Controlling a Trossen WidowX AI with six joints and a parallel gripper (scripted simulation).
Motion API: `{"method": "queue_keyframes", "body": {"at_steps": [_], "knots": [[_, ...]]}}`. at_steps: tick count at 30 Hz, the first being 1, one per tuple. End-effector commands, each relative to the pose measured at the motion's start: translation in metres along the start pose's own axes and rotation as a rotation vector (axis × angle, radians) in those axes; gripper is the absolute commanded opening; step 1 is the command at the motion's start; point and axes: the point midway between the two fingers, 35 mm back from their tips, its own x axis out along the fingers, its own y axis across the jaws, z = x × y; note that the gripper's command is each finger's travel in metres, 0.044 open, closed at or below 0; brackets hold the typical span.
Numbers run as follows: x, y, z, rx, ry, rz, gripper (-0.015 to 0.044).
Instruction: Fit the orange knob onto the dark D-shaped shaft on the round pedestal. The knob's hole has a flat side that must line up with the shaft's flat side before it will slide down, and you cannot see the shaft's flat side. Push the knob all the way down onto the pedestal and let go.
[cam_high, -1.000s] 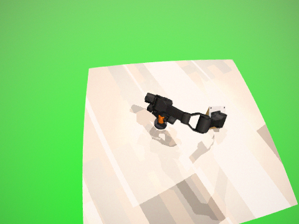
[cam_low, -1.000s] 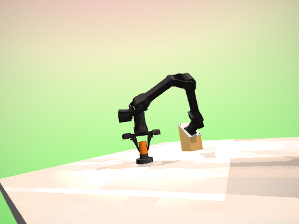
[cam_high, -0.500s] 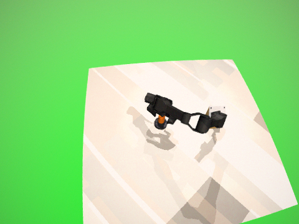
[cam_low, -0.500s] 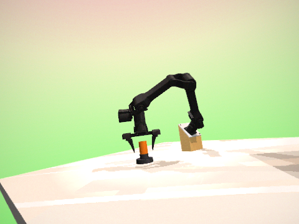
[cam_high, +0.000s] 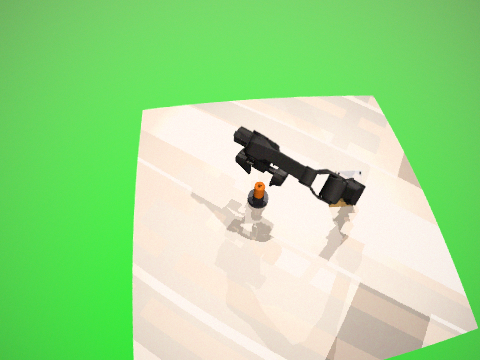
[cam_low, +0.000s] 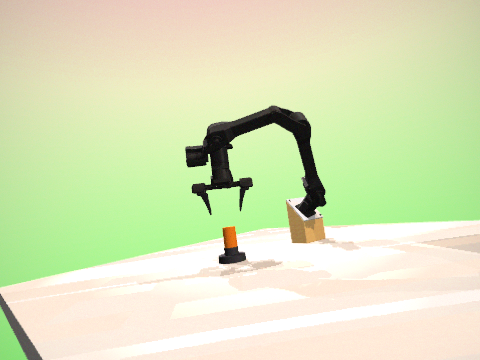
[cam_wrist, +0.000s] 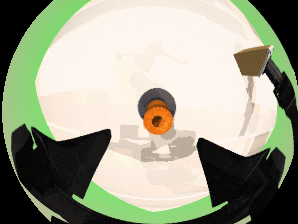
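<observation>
The orange knob (cam_high: 259, 189) (cam_low: 229, 237) (cam_wrist: 158, 121) stands upright on the round dark pedestal (cam_high: 251, 201) (cam_low: 232, 258) (cam_wrist: 156, 94). In the exterior view its lower end meets the pedestal's raised dark collar, with no bare shaft showing between them. The dark shaft is hidden; the wrist view shows only a dark hole in the knob's top. My gripper (cam_high: 260, 178) (cam_low: 225, 212) (cam_wrist: 155, 139) is wide open and empty. It points down above the knob, its fingertips higher than the knob's top and one to each side, touching nothing.
The arm's tan base block (cam_high: 338, 203) (cam_low: 307, 232) (cam_wrist: 251, 61) stands to the right of the pedestal in the top and exterior views. The pale table top (cam_high: 180, 300) (cam_low: 150, 320) carries shadows and patterned patches.
</observation>
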Motion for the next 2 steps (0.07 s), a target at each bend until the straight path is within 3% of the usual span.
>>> {"method": "queue_keyframes", "body": {"at_steps": [1,2], "knots": [[-0.0036,-0.0012,-0.0007,-0.007,-0.006,-0.006,0.0440],[-0.0036,-0.0012,-0.0007,-0.007,-0.006,-0.006,0.0440]]}}
